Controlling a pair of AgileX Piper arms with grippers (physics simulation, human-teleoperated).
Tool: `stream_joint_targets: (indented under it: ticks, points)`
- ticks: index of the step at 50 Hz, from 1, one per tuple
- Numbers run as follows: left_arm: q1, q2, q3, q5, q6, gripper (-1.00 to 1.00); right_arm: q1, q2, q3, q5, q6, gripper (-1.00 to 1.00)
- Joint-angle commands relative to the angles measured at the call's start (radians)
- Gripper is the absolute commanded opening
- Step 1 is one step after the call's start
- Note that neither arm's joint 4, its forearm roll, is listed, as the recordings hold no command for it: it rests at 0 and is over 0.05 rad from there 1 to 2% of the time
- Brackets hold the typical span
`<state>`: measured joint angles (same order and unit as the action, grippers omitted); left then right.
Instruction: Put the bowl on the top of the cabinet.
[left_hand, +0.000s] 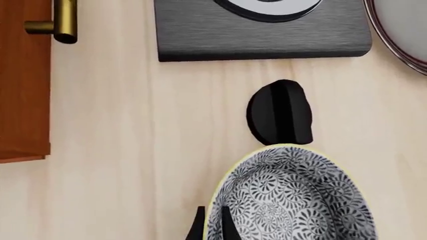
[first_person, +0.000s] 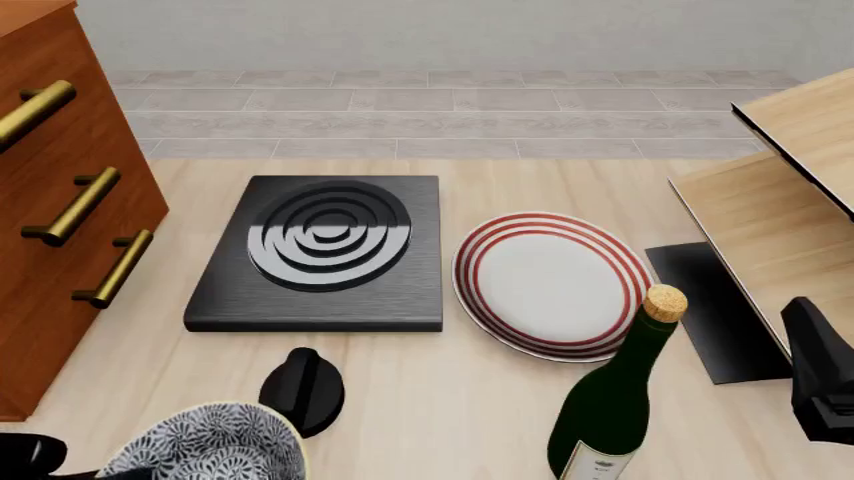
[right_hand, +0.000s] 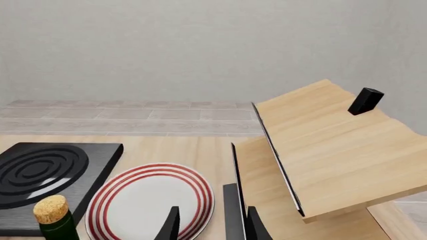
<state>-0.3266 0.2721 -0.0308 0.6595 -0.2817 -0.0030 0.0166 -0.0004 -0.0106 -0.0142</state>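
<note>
The left claw (left_hand: 211, 225) pinched the bowl (left_hand: 293, 200) by its rim, near the cabinet (first_person: 54, 200). The right claw (right_hand: 210, 225) hung empty, slightly apart (over the plate (right_hand: 150, 200)).

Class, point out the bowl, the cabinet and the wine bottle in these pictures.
bowl (left_hand: 293, 200): left wrist view, patterned inside.
cabinet (first_person: 67, 180): front view, drawer front between the handles.
bottle (first_person: 617, 400): front view, green shoulder below the cork.
</note>
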Motion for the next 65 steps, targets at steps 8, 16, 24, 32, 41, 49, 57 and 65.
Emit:
stream_joint_targets:
  ticks: [8,16,24,32,41,49,57,65]
  points:
    - [0.019,0.007,-0.008,0.004,0.048,-1.0,0.0,-0.001,0.0,0.001,-0.002,1.0]
    - [0.021,-0.017,-0.099,0.061,0.068,-1.0,0.0,-0.001,0.0,0.002,-0.003,1.0]
    - [0.013,-0.007,-0.193,0.082,0.052,-1.0,0.0,-0.004,0.0,0.005,-0.003,1.0]
    - [0.015,-0.007,-0.298,0.111,0.053,-1.0,0.0,0.0,0.0,0.0,-0.003,1.0]
    - [0.003,0.018,-0.342,0.089,0.038,-1.0,0.0,-0.002,0.0,0.001,-0.003,1.0]
    - [0.021,0.04,-0.355,0.055,0.033,-1.0,0.001,-0.004,0.0,0.002,-0.006,1.0]
    - [0.078,0.087,-0.432,0.001,0.053,-1.0,0.003,-0.005,0.0,0.004,-0.007,1.0]
    - [0.035,0.112,-0.529,-0.012,0.067,-1.0,0.001,-0.009,0.0,0.006,-0.006,1.0]
